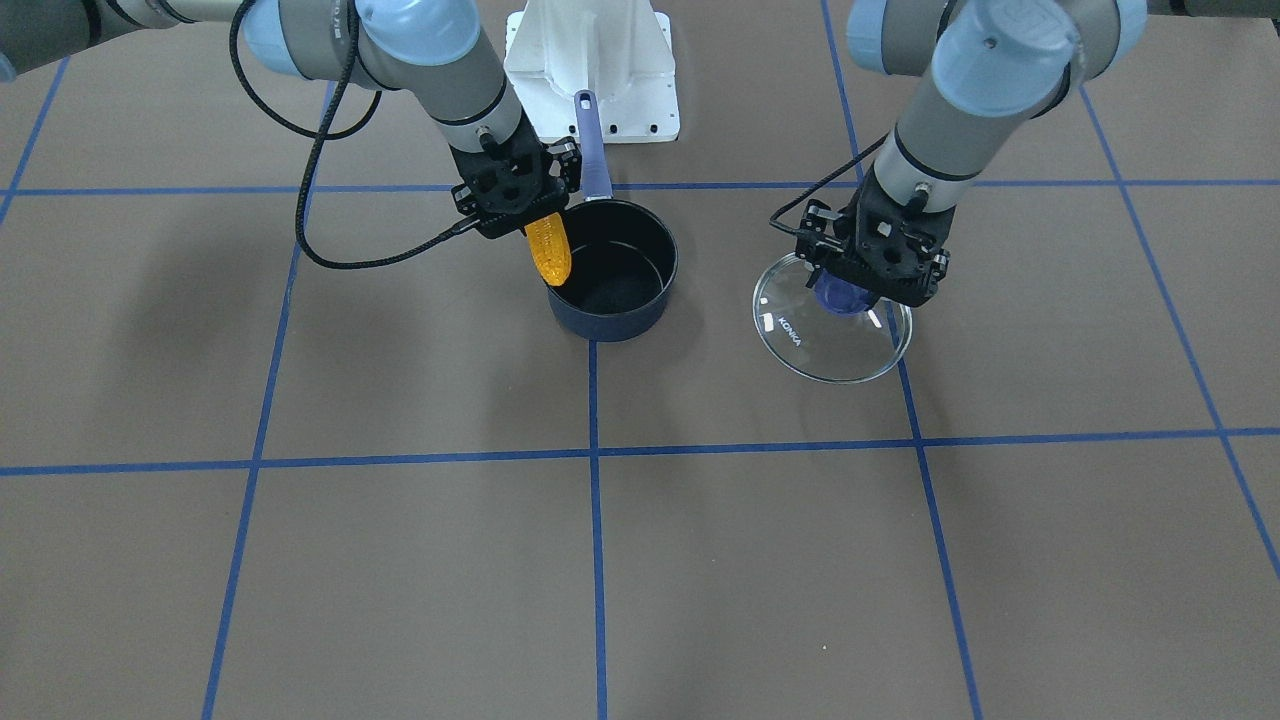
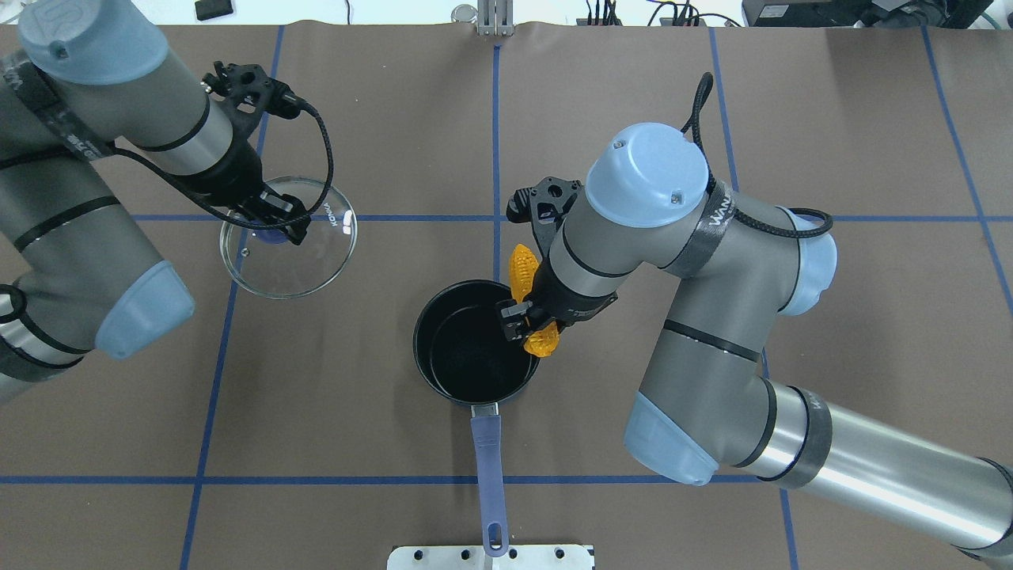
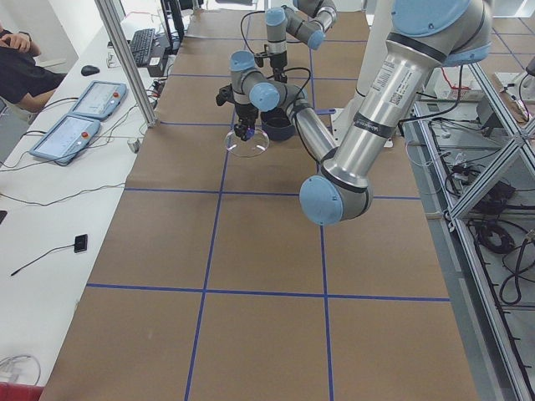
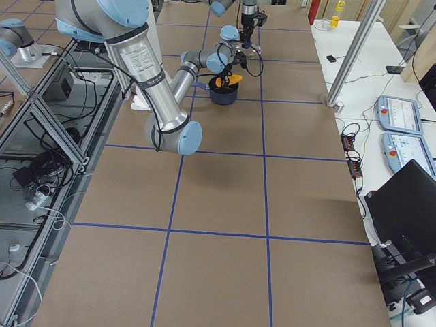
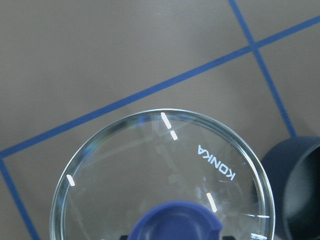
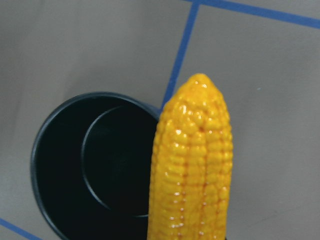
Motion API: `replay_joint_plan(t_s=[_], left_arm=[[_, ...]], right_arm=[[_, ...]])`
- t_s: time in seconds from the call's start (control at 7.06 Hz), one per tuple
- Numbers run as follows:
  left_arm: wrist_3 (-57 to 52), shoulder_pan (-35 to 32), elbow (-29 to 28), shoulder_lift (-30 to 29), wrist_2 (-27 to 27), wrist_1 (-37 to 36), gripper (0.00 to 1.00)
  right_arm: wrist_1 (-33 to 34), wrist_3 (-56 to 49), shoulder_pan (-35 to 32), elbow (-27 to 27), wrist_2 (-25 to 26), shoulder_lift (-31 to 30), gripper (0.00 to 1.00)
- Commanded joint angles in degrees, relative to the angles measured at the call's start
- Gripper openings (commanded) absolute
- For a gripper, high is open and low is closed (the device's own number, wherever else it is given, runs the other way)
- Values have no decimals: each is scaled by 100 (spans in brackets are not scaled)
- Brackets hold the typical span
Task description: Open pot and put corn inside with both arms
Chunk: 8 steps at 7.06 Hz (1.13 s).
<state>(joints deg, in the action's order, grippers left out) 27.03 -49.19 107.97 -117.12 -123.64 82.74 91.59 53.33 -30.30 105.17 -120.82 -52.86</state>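
Corn (image 6: 192, 165): clamped around its middle by the right gripper (image 2: 526, 317) and held tilted above the pot's rim, not yet inside.
Corn surface: tapered and glossy, with rows of yellow-orange kernels.
Pot (image 1: 612, 320): uncovered; dark navy wall, smooth black interior seen empty, long purple handle (image 2: 487, 467) pointed toward the robot's base.
Lid (image 1: 835, 350): round clear glass printed "KONKA", its purple knob (image 1: 843, 295) grasped by the left gripper (image 1: 850, 295), held well apart from the pot. It is clear of the table.
Done: opening is judged complete, and the corn is in hand at the pot.
Left: the corn is to be centred, lowered and released.
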Motion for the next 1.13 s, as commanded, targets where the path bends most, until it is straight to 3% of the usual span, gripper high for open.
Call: replay_joint_plan(t_s=[0.0, 0.14, 0.28, 0.42, 0.71, 0.99], left_arm=[[-688, -397, -56, 373, -55, 14, 58], [-916, -512, -204, 409, -55, 14, 58], [-1084, -609, -415, 470, -63, 188, 58], [-1147, -671, -721, 688, -229, 721, 58], [-1156, -794, -1564, 927, -546, 1961, 59], [-1165, -829, -1726, 1094, -556, 2150, 59]], right_arm=[[-1, 72, 243, -31, -12, 74, 31], [16, 72, 313, -40, -12, 109, 53], [25, 81, 314, -75, -12, 179, 86], [-1, 290, 314, -75, -12, 231, 100], [-19, 379, 314, -66, -12, 311, 100], [-36, 362, 236, -58, -12, 320, 100]])
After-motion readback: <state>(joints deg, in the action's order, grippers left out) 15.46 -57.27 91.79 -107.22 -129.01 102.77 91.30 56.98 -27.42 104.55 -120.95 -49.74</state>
